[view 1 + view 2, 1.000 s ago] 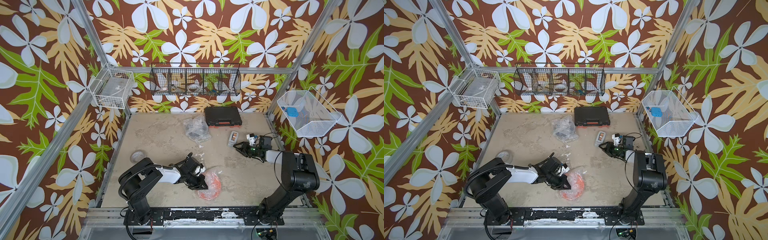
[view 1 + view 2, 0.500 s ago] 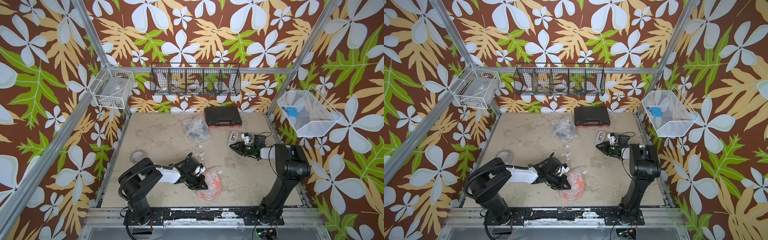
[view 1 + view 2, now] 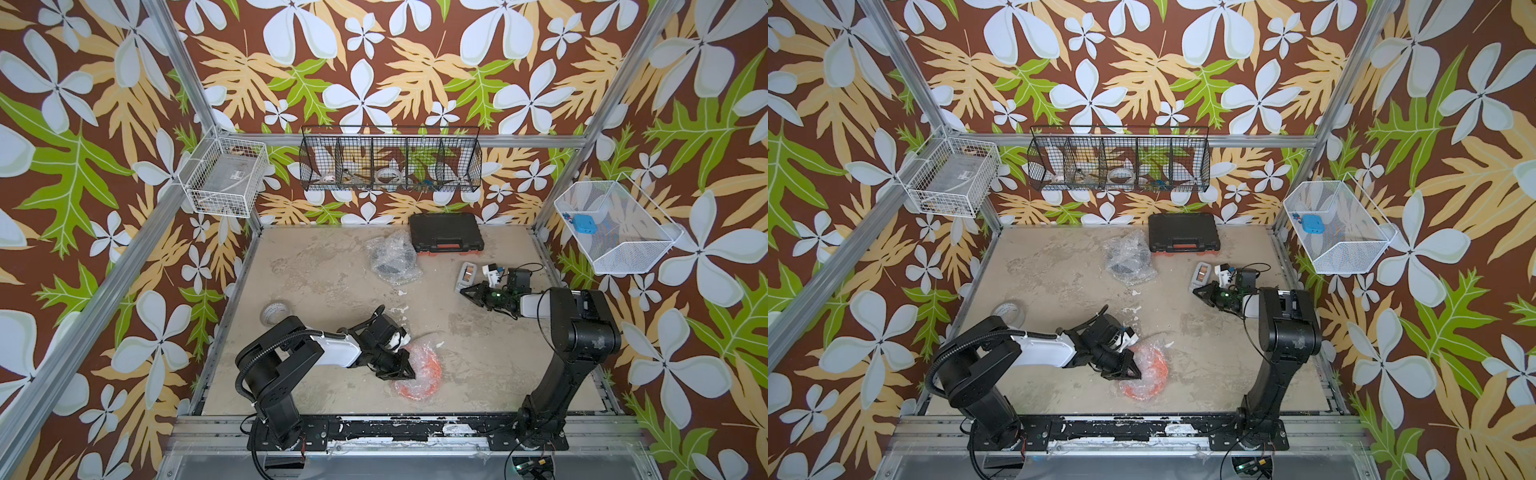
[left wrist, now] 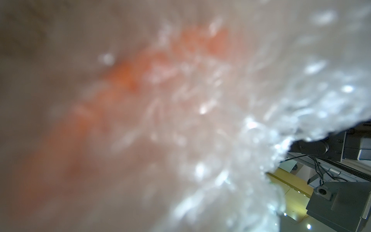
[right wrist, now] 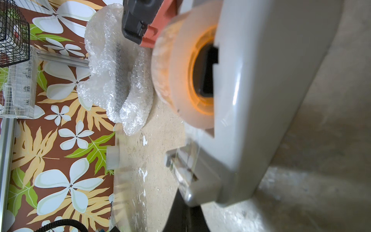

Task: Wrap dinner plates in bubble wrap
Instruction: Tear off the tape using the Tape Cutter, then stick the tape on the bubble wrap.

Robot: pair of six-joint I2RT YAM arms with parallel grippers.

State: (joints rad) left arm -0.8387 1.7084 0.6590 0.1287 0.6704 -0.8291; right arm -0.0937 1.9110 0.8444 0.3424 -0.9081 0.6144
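An orange dinner plate lies near the front of the table under crinkled bubble wrap. My left gripper rests on it, shut on the bubble wrap. The left wrist view is blurred, filled by bubble wrap over the orange plate, and the jaws are hidden. A dark plate sits in a second bubble wrap bundle at the back. My right gripper is at the grey tape dispenser, shut on its clear tape strip.
A black case lies at the back beside the far bundle. A roll of clear tape sits near the left edge. Wire baskets hang on the walls.
My right gripper has moved left and back to the tape dispenser, and its jaws have closed. The left arm and the orange plate's wrap have not moved.
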